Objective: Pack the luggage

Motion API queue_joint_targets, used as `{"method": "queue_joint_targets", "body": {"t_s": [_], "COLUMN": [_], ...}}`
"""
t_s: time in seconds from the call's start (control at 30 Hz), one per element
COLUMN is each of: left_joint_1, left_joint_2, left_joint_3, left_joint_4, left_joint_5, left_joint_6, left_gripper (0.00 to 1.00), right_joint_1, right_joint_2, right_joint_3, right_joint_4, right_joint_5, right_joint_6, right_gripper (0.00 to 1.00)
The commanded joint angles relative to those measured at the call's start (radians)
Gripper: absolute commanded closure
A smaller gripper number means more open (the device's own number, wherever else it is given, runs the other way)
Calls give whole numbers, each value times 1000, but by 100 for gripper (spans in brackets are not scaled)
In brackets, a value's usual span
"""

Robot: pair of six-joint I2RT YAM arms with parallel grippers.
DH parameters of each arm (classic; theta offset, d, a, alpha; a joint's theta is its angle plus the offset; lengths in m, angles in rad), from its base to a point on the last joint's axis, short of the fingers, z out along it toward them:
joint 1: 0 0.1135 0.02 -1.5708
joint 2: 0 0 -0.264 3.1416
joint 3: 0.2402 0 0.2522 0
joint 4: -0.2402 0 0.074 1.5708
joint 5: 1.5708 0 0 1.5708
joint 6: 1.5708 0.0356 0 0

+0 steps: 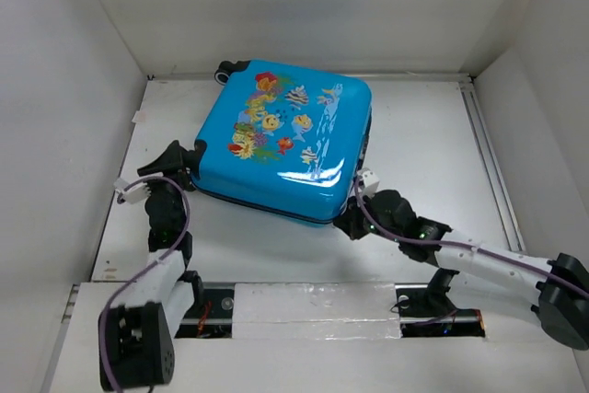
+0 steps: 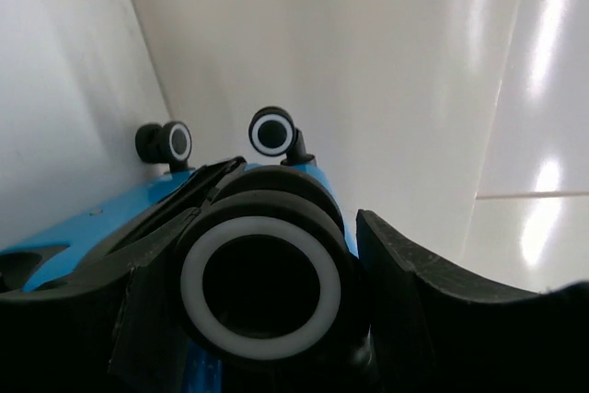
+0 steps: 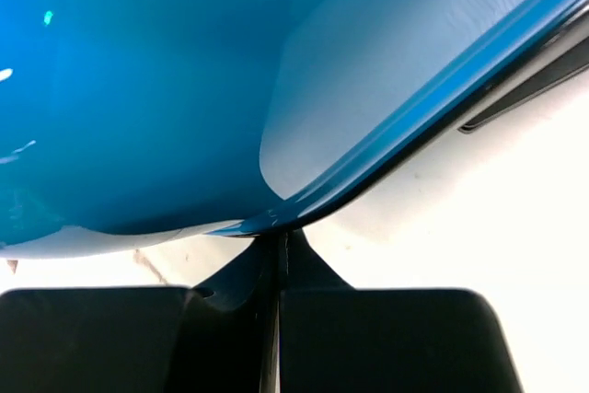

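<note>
Risk, left side: the left gripper (image 1: pixel 182 156) straddles a wheel (image 2: pixel 261 287) at one corner of the luggage (image 1: pixel 281 140). A wheel is a poor handle. If we pull or lift here, we judge it may roll or swivel out from between the fingers (image 2: pixel 433 306).
Risk, right side: the shell is glossy and curved. The right gripper (image 1: pixel 353 220) meets it at the lip (image 3: pixel 368 172). A push from there could skid along the lip instead of catching it.
Risk, both arms: uneven force from the two corners would likely turn the luggage on the table (image 1: pixel 423 135) rather than open it.
Task state: the lid is down and no contents are in view. We judge that opening is not yet done.
Luggage: it lies flat, print up, just ahead of both grippers, which sit at its two near corners.
Left hand: the jaws stand well apart with the wheel between them. A dark gap shows beside one finger, but we judge it is clamped. Two more wheels lie well beyond the fingertips.
Right hand: the fingers (image 3: pixel 386 338) are together, with only a thin seam between the pads. The tips sit just under the lip. We cannot tell whether they touch it or nip anything thin.
</note>
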Motion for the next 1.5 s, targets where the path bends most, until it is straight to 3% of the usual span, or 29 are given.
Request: {"method": "queue_joint_targets", "body": {"t_s": [0.0, 0.13, 0.23, 0.37, 0.47, 0.6, 0.63, 0.67, 0.73, 0.93, 1.03, 1.1, 1.2, 1.23, 1.37, 1.47], "left_joint_1": [-93, -93, -93, -93, -93, -43, -34, -24, -24, -24, -49, -67, -67, -67, -67, -67], "left_joint_2": [-195, -289, -298, -332, -321, -149, -116, -41, -40, 11, 44, 44, 33, 33, 21, 0], "left_joint_3": [47, 123, 133, 217, 269, 257, 245, 245, 245, 178, 142, 142, 165, 174, 208, 257], "left_joint_4": [-278, -403, -403, -466, -513, -472, -439, -399, -399, -373, -308, -299, -317, -317, -308, -322], "left_joint_5": [203, 193, 183, 112, 37, 46, 69, 92, 92, 69, 69, 69, 60, 60, 69, 78], "left_joint_6": [242, 293, 287, 316, 328, 290, 252, 252, 252, 242, 233, 233, 247, 247, 233, 222], "left_gripper": [100, 100, 100, 100, 100, 100, 100, 100, 100, 100, 100, 100, 100, 100, 100, 100], "right_joint_1": [132, 306, 436, 461, 339, 150, 125, 111, 140, 177, 177, 186, 196, 196, 196, 196], "right_joint_2": [60, 112, 123, 36, -33, -67, -67, -22, -9, 141, 151, 113, -24, -68, -283, -328], "right_joint_3": [-70, -102, -9, 16, 68, 174, 195, 208, 190, 77, 88, 78, 18, -32, -166, -223], "right_joint_4": [368, 439, 337, 300, 246, 148, 131, 110, 126, 148, 159, 145, 145, 145, 129, 183], "right_joint_5": [-99, -89, 118, 265, 173, -51, -88, -244, -294, -400, -336, -212, -95, -60, 142, 224], "right_joint_6": [73, 115, 104, 84, 40, -60, -74, -89, -89, -71, -36, -8, 24, 24, 39, 50], "right_gripper": [100, 100, 100, 100, 100, 100, 100, 100, 100, 100, 100, 100, 76, 60, 48, 45]}}
